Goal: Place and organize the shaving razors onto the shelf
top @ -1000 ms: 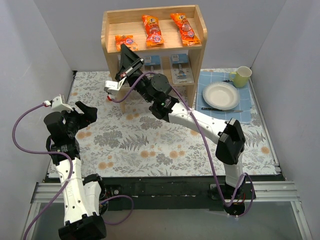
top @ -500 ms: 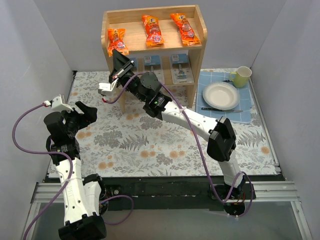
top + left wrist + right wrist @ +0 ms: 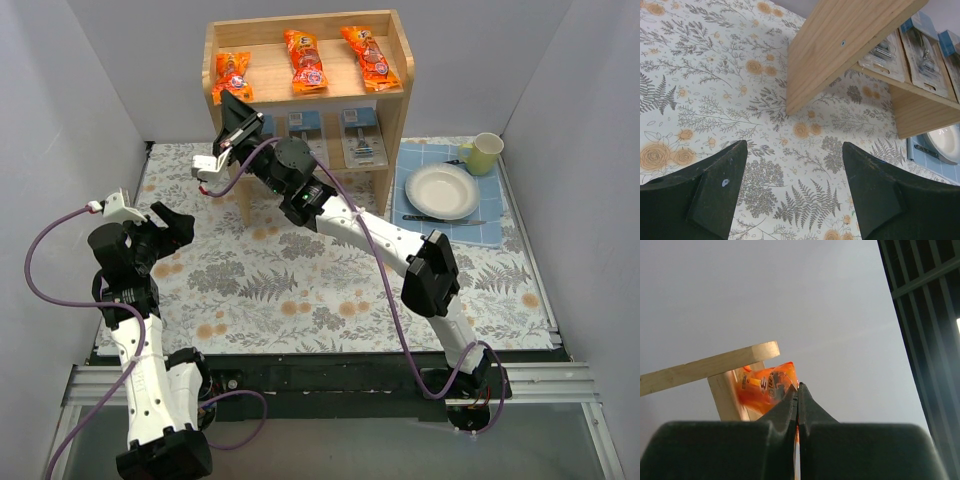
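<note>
Right pincer [image 3: 797, 386]: fingers pressed together, no working gap. A thin orange sliver shows in the seam between them. Whether an edge of the left snack packet [image 3: 765, 387] is nipped there cannot be settled. That packet sits directly beyond the tips, blurred, its print unreadable. In the overhead view the right pincer [image 3: 237, 118] is at the front left of the shelf [image 3: 398, 70], just below the same packet [image 3: 232, 75] on the rimmed top tier. Its body masks the left end of the lower tier.

Left pincer [image 3: 795, 147]: fingers spread wide, nothing between them, held above the floral desk [image 3: 715, 100], well apart from the shelf.

Shaving razors: the left wrist view shows three packs in a row on the lower tier. The first [image 3: 882, 52] is partly covered by the side panel. The second [image 3: 926, 55] is shown nearly whole. The third [image 3: 952, 52] is cut off by the frame edge. Overhead, two [image 3: 304, 125] [image 3: 362, 135] are clearly visible, both under the shadow of the top tier; the third is partly hidden behind the right arm.

Top tier also carries a middle snack packet [image 3: 305, 60] and a right snack packet [image 3: 368, 57].

Right of the shelf, on a blue mat [image 3: 500, 215]: a white plate [image 3: 440, 190], a pale green cup [image 3: 485, 153] and a thin utensil [image 3: 445, 219] too small to identify.
</note>
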Action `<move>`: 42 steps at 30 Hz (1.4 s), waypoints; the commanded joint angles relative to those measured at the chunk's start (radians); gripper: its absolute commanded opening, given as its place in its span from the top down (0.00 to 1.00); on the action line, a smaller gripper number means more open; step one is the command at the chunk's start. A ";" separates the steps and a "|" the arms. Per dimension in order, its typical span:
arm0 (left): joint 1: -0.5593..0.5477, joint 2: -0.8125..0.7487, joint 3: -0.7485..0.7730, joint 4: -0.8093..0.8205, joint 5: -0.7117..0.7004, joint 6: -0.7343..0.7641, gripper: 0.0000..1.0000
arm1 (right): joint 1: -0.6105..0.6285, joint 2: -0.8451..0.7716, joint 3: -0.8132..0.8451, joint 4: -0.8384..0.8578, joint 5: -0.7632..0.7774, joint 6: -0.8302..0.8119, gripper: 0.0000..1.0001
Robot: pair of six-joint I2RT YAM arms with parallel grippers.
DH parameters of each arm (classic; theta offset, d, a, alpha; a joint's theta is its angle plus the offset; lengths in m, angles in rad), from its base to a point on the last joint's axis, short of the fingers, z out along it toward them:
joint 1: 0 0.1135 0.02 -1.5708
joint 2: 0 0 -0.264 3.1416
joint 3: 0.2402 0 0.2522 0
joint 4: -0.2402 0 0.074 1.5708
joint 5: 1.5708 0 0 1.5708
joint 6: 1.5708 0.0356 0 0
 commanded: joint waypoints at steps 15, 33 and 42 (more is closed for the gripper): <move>0.005 0.005 0.007 0.004 -0.015 0.016 0.24 | -0.029 0.071 0.117 -0.009 -0.040 0.046 0.99; 0.007 -0.006 0.005 -0.013 -0.023 0.022 0.23 | -0.059 0.121 0.158 0.033 -0.095 0.041 0.99; 0.008 -0.010 0.016 -0.022 -0.021 0.023 0.23 | -0.060 0.130 0.157 0.043 -0.108 0.045 0.99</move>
